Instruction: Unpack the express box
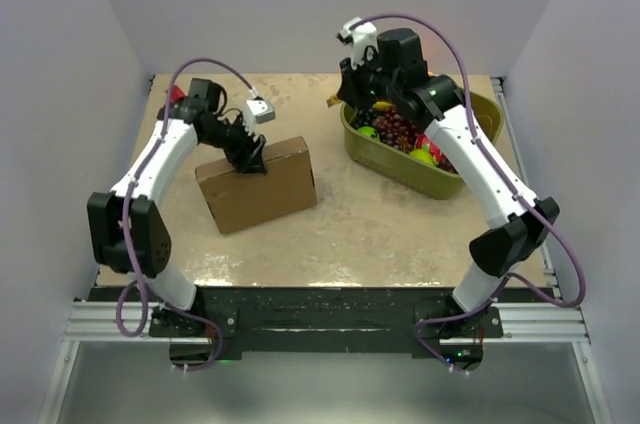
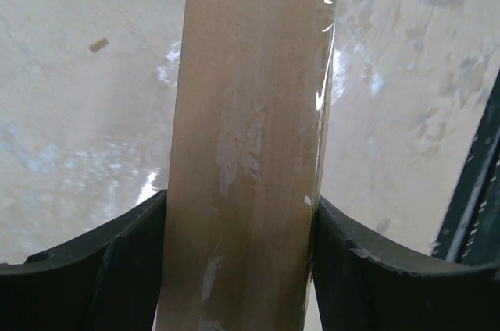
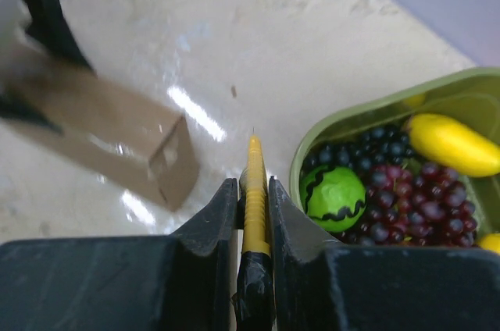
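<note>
The express box (image 1: pixel 265 189) is a flat brown cardboard mailer held upright left of the table's middle. My left gripper (image 1: pixel 252 159) holds its upper edge. In the left wrist view, the cardboard (image 2: pixel 250 112) fills the gap and both fingers (image 2: pixel 117 261) press against its sides. The right gripper (image 1: pixel 352 99) hovers at the near-left rim of the fruit tub, shut on a thin yellow tool (image 3: pixel 255 214) with a black-taped handle and a pointed tip. From the right wrist view, the box (image 3: pixel 109 136) is blurred at the left, and my right gripper (image 3: pixel 254 190) is away from it.
An olive-green tub (image 1: pixel 400 174) at the right rear holds dark grapes (image 3: pixel 414 206), a green ball (image 3: pixel 333 197) and a yellow fruit (image 3: pixel 453 144). A small red object (image 1: pixel 178 94) sits behind the left arm. White walls enclose the table on three sides.
</note>
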Tool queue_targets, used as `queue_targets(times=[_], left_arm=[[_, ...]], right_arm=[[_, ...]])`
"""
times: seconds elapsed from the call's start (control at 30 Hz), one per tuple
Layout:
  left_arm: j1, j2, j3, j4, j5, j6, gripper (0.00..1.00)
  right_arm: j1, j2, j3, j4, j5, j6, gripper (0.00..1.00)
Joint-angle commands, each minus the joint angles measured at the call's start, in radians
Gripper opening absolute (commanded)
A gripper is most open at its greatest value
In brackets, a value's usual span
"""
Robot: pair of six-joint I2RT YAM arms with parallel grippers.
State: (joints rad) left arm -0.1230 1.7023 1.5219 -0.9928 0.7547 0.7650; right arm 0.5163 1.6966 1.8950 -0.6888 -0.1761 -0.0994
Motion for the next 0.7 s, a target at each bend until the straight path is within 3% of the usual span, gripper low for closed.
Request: queue_targets(times=[0.0,0.03,0.17,0.3,0.4,0.67], left_arm=[[-0.078,-0.211,-0.226,0.323,-0.073,-0.447,0.62],[-0.09,-0.242,-0.253,0.366,-0.15,-0.482,0.62],[-0.113,-0.357,-0.308,0.477,-0.201,-0.579,0.63],[-0.113,-0.38,-0.315,0.454,-0.193,-0.573,0.6],[-0.113,-0.395,-0.31,0.463,-0.287,-0.558,0.59],[-0.148,-0.306,-0.269,0.381,-0.364,-0.474,0.62]], right_arm=[[0.083,-0.018,0.128,-0.014,0.164,0.142,0.0],[0.096,-0.02,0.131,-0.023,0.146,0.147,0.0],[0.105,-0.048,0.076,-0.038,0.104,0.152,0.0],[0.103,-0.075,0.012,-0.023,0.104,0.129,0.0],[0.105,-0.08,-0.008,0.005,0.122,0.107,0.0],[0.103,-0.02,0.127,-0.057,0.162,0.027,0.0]])
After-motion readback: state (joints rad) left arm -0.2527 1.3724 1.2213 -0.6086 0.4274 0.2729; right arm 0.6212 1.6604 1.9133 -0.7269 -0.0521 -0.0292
